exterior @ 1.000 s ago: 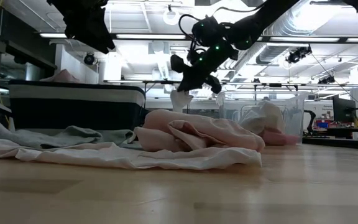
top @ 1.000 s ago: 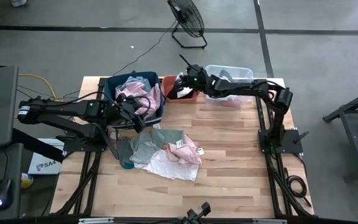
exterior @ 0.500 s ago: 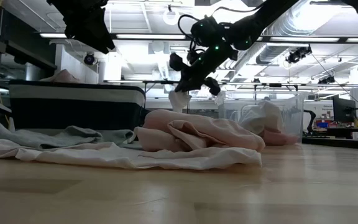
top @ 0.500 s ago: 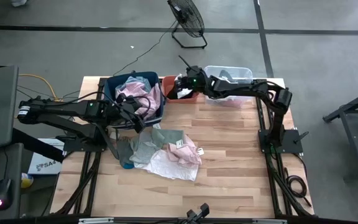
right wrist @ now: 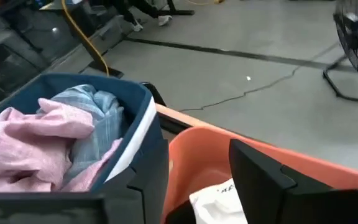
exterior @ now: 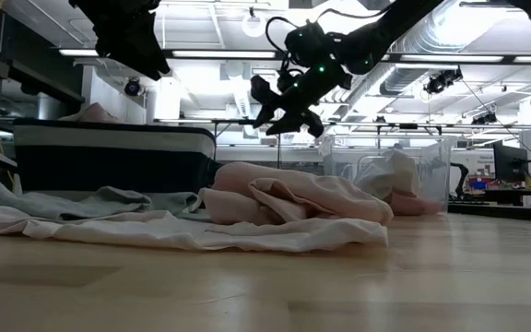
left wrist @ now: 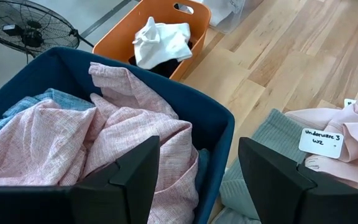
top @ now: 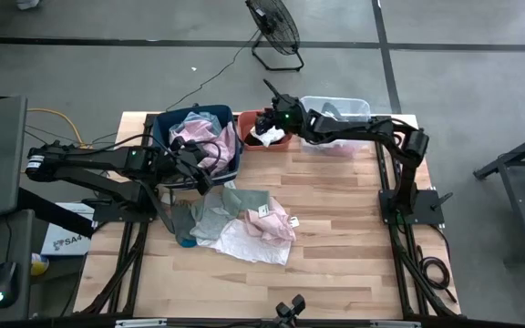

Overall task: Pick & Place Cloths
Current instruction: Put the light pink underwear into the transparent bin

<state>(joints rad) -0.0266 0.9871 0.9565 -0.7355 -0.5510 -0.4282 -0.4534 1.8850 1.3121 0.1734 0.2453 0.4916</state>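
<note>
**White cloth lies in the orange bin, both grippers open**

I am working over a pale butcher-block table (top: 335, 237) on a grey concrete floor, with a black floor fan (top: 274, 27) standing beyond the far edge. From the low view I see a bright workshop behind, strip lights and ducting overhead.

At the left, my left gripper (left wrist: 197, 171) hangs above the near rim of the dark blue bin (top: 164, 128), its fingers spread apart and holding nothing. In the left wrist view the bin is heaped with the large pale pink cloth (left wrist: 104, 137), a crumpled woven fabric, and the blue-teal plaid cloth (left wrist: 17, 112) shows under it at the far side.

On the table just in front of that bin lies a loose pile. The grey-green cloth (top: 215, 211) lies nearest the bin, the coral pink cloth (top: 276, 221) lies at the right side of the heap with a white handwritten tag (left wrist: 322, 142) on it, and a white cloth (top: 253, 246) spreads flat at the near edge.

Touching the blue bin on its right is the orange bin (top: 244, 121). A bunched white cloth piece (left wrist: 161, 41) rests inside it on top of something dark. My right gripper (exterior: 284, 101) hovers over this bin with its fingers parted and empty.

Farther right, a clear plastic bin (top: 340, 109) sits at the far edge of the table, partly hidden under the right arm.
</note>
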